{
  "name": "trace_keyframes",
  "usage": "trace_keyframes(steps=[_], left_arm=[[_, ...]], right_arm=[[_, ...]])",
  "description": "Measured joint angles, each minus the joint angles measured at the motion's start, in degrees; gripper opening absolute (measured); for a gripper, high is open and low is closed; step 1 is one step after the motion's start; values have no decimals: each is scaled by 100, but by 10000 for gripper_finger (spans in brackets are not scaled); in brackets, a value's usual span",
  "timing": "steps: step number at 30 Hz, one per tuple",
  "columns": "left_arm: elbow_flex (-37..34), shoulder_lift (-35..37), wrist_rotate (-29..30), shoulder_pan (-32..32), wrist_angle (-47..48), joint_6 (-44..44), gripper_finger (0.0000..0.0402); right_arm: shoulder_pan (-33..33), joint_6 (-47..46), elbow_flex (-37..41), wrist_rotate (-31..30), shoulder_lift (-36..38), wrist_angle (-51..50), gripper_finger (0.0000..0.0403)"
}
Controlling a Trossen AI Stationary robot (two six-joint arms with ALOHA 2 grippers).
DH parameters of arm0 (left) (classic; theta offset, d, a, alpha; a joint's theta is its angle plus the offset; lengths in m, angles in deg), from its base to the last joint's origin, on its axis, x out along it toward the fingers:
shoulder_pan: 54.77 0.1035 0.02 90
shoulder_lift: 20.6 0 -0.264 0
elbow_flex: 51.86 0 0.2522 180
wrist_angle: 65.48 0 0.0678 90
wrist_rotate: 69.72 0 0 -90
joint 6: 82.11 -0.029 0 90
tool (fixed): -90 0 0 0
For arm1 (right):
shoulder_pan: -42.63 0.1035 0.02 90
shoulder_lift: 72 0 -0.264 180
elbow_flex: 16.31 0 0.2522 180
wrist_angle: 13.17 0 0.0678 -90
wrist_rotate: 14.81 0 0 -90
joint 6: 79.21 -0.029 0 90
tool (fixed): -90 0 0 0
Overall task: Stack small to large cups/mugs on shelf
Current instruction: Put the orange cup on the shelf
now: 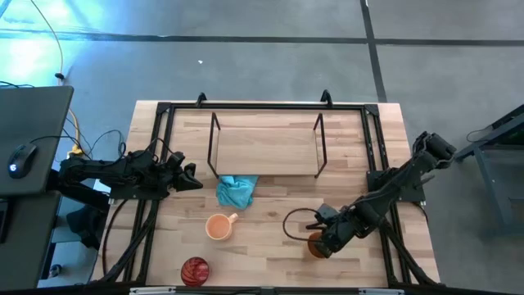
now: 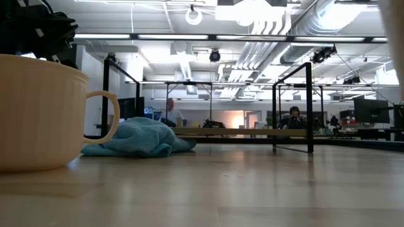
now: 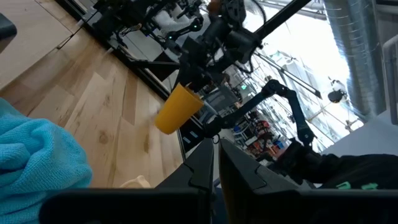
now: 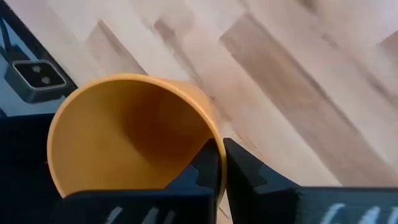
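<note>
Right claw (image 1: 318, 243), lower right of the high view, pinched shut on the rim wall of the amber-orange tumbler (image 4: 134, 134), one finger inside the mouth, one outside. In the left wrist view, tumbler (image 3: 178, 109) tipped off vertical, long axis slanted, mouth uppermost at the claw, base lower and apparently clear of the surface (image 1: 270, 246). Left claw (image 1: 193, 179), closed on nothing, parked at the left of the high view, near the teal cloth (image 1: 236, 191). Light orange mug (image 1: 219, 226) upright at lower centre, handle pointing toward upper right. Red patterned cup (image 1: 195, 270) upright near the bottom edge. Shelf (image 1: 266, 147) at upper centre, board bare.
</note>
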Motion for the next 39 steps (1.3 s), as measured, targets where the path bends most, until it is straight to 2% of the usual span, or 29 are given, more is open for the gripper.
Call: trace_keyframes(steps=[10, 16, 28, 39], left_arm=[[0, 0, 58, 1, 2, -26, 14], [0, 0, 97, 0, 4, -132, 14], [0, 0, 109, 1, 7, -203, 14], [0, 0, 111, -1, 74, -201, 14]], right_arm=[[-959, 731, -1567, -165, 2, -2002, 1], [-1885, 1465, -2304, -440, 5, -2906, 0], [-4201, 3299, -2539, -245, 7, -2911, 0], [-5560, 4137, -2544, 36, -116, -2459, 0]])
